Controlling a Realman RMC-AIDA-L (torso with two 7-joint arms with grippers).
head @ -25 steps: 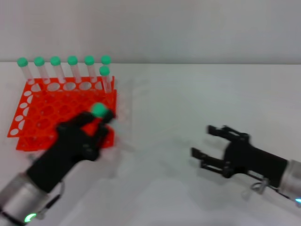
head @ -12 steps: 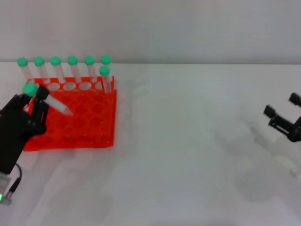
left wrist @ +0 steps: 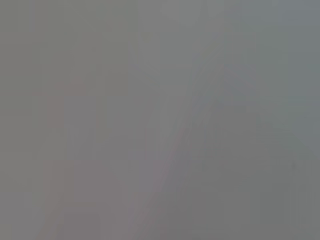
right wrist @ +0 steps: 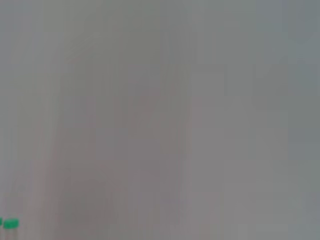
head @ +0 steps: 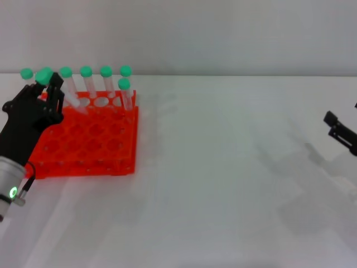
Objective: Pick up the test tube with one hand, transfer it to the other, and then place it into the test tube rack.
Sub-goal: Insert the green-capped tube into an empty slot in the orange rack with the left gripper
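Holding the tube (head: 62, 92) clenched in our left gripper (head: 46, 95), we tilt it, cap high, over the rack's (head: 95, 146) far left corner so its tip can meet a hole, while our right gripper (head: 341, 133) sits aside at the table's edge, fingers seemingly spread.

The far row of the orange-red plastic grid rack (head: 89, 139) was blocked by upright green-capped clear tubes (head: 106, 84); its nearer holes and the white table (head: 234, 184) alongside were left open.
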